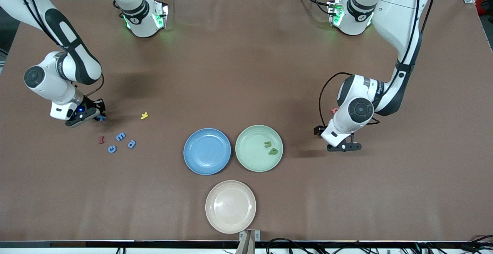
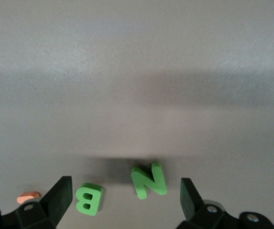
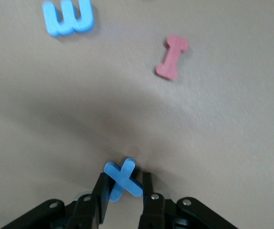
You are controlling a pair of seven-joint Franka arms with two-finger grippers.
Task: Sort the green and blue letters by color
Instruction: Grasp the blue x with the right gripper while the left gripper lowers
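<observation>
Blue X (image 3: pixel 122 179) is pinched by the right tool (image 3: pixel 122 198) low at the surface (image 1: pixel 246 53); u (image 1: pixel 267 144) and p (image 1: pixel 273 151) lie in the green plate (image 1: pixel 250 161); blue plate (image 1: pixel 200 165) is bare. Left tool (image 2: pixel 125 198), spread, hovers over N (image 2: pixel 149 179) and B (image 2: pixel 89 198).

Three plates sit mid-desk (image 1: pixel 246 73): the u (image 1: pixel 267 144) and p (image 1: pixel 273 151) lie in one plate (image 1: pixel 250 157); a second plate (image 1: pixel 200 161) lies close to it toward the right arm's end; a third plate (image 1: pixel 219 219) lies nearer the camera. E (image 1: pixel 121 136), a (image 1: pixel 131 143) and C (image 1: pixel 112 149) cluster toward that end, the I (image 1: pixel 101 140) beside them. X (image 3: pixel 122 179) sits between the right claw's (image 3: pixel 123 198) fingers. N (image 2: pixel 149 180) and B (image 2: pixel 89 198) lie side by side under the left claw (image 2: pixel 125 200).
</observation>
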